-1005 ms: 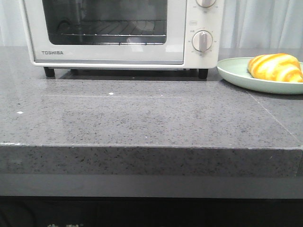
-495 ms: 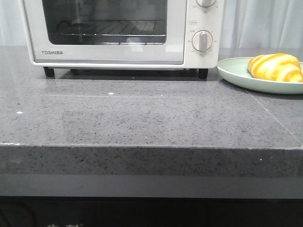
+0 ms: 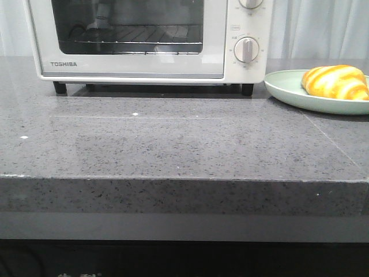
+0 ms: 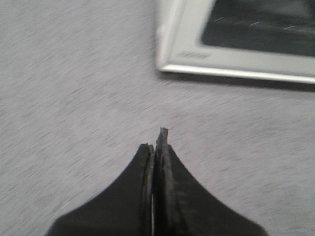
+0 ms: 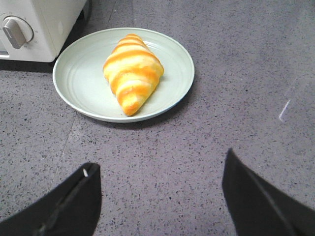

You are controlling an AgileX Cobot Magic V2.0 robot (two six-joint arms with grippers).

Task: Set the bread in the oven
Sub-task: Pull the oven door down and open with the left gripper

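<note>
1. bread (image 5: 132, 73) sits loose on a pale green plate (image 5: 78, 83), right of the oven (image 3: 144, 40) – plate just beside the oven's knob side, on the tabletop (image 3: 184, 144).
2. Oven door (image 3: 127, 37) looks closed, wire rack visible through the glass. My read: nothing done yet; door has to come open before bread goes in.
3. right pincer (image 5: 160, 196) – fingers spread wide, nothing held, above bare tabletop, near the plate, pointed at it.
4. left pincer (image 4: 156, 147) – tips pressed together, nothing between them, over tabletop near the oven's front lower corner. That view is blurred.
5. Doing it well: left takes the door, probably; right grips the bread across its wide middle, not the tapered tip.
6. Surfaces: bread glossy, ridged – could slip. Plate is smooth and shallow-rimmed, may slide. Tabletop is speckled grey stone.
</note>
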